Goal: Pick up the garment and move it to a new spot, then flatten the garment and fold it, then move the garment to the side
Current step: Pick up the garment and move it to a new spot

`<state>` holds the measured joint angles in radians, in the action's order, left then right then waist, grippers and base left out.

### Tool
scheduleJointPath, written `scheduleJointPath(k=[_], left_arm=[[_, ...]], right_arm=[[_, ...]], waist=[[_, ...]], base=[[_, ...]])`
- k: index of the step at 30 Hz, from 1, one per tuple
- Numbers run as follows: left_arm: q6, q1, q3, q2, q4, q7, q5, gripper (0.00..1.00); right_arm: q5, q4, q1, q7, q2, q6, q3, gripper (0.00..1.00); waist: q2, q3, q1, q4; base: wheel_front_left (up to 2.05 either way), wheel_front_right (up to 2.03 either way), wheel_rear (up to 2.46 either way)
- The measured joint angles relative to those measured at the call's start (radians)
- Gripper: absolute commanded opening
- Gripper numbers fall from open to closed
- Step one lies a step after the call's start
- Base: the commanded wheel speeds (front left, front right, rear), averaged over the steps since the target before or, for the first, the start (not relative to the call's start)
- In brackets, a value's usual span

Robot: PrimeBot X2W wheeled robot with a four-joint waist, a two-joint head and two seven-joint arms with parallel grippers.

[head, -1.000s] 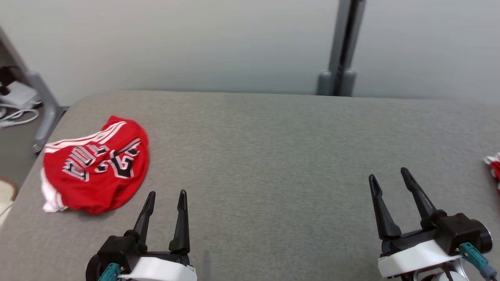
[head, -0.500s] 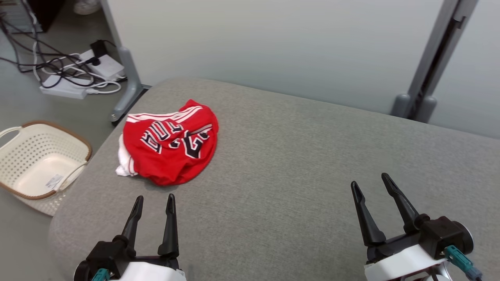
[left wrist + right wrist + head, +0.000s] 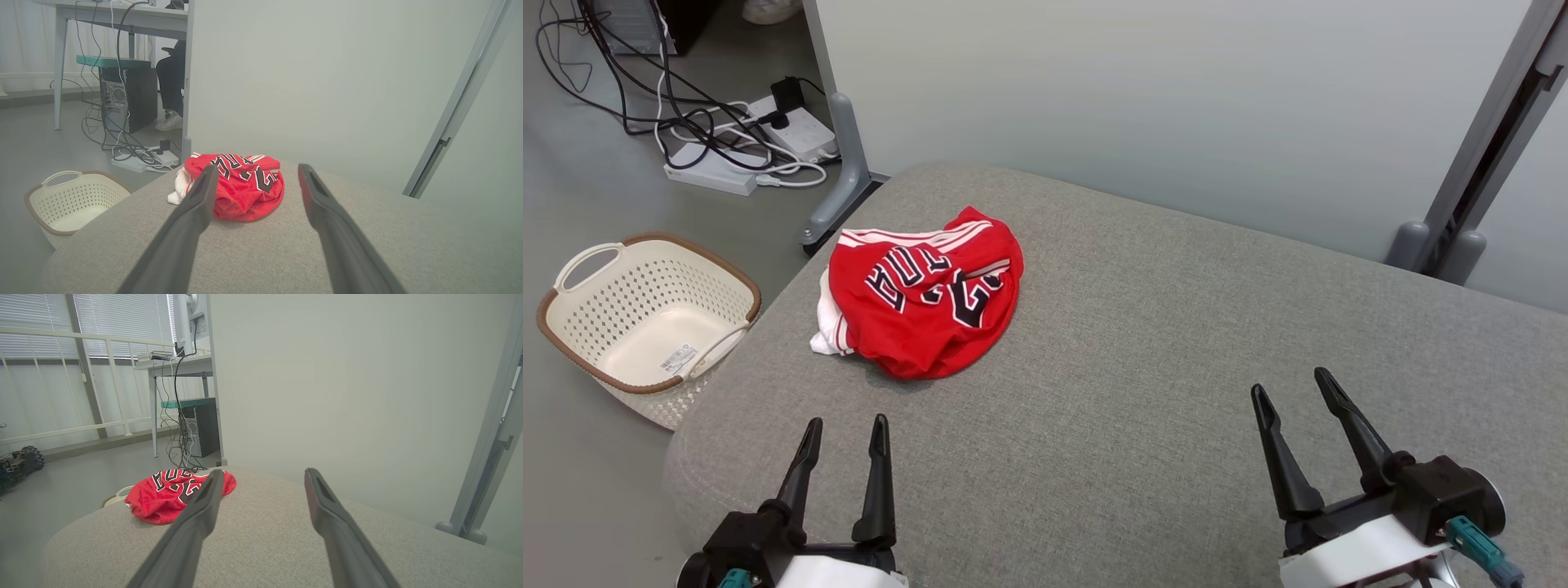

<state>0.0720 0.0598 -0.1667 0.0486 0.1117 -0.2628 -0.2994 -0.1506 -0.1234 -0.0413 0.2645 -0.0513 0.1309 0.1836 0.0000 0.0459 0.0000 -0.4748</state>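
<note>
Grey fabric covers the desk [image 3: 1143,343], which has rounded corners and stands against a pale partition [image 3: 1143,106]. A grey post [image 3: 1486,155] rises at the far right.

The garment [image 3: 931,298], a red jersey with black-and-white lettering and white stripes, lies crumpled in a heap near the desk's far left corner. A bit of white cloth pokes out at its left edge. Nothing touches it.

The left pincer [image 3: 846,421] hovers over the near left edge of the desk, its fingers spread wide and empty. It points at the garment and is apart from it. In the left wrist view the heap sits between the two fingers, partly behind the left one.

The right pincer [image 3: 1290,381] hovers over the near right part of the desk, also spread wide and empty, well apart from the garment.

On the floor left of the desk stands a cream basket [image 3: 629,282] with a brown rim. Beyond it lie power strips and tangled cables [image 3: 727,155]. In the left wrist view a computer tower [image 3: 128,98] and a person's leg [image 3: 169,90] show behind the partition.
</note>
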Motion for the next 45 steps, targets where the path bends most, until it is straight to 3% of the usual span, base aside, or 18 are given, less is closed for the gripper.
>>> scheduleJointPath(k=[19, 28, 35, 41, 44, 45], left_arm=[[0.015, -0.004, 0.004, 0.0, 0.001, 0.0, -0.021, 1.0], [0.006, -0.102, 0.005, 0.0, 0.096, 0.0, -0.011, 1.0], [-0.009, -0.333, 0.026, 0.012, 0.26, 0.0, -0.002, 1.0], [-0.055, -0.564, 0.082, 0.083, 0.411, 0.114, -0.06, 1.0], [-0.089, -0.66, 0.089, 0.137, 0.49, 0.25, -0.084, 1.0], [-0.104, -0.708, 0.093, 0.174, 0.525, 0.341, -0.101, 1.0]], right_arm=[[0.002, 0.015, 0.006, 0.0, -0.001, 0.0, -0.007, 1.0], [0.023, 0.055, -0.066, 0.0, -0.09, 0.0, -0.011, 1.0], [0.035, 0.091, -0.146, 0.0, -0.167, 0.0, 0.0, 1.0], [0.035, 0.134, -0.208, 0.0, -0.203, 0.0, 0.047, 1.0], [0.035, 0.148, -0.232, 0.0, -0.212, 0.0, 0.065, 1.0], [0.035, 0.154, -0.237, 0.0, -0.214, 0.0, 0.079, 1.0]], waist=[[0.0, -0.023, 0.0, -0.011], [0.0, -0.147, 0.0, 0.0], [0.0, -0.28, 0.0, 0.028], [0.0, -0.374, 0.0, 0.078], [0.0, -0.41, 0.0, 0.11], [0.0, -0.432, 0.0, 0.13]], base=[[0.0, 0.0, 0.0], [0.0, 0.0, 0.0], [0.0, 0.0, 0.0], [0.0, 0.0, 0.0], [0.0, 0.0, 0.0], [0.0, 0.0, 0.0]])
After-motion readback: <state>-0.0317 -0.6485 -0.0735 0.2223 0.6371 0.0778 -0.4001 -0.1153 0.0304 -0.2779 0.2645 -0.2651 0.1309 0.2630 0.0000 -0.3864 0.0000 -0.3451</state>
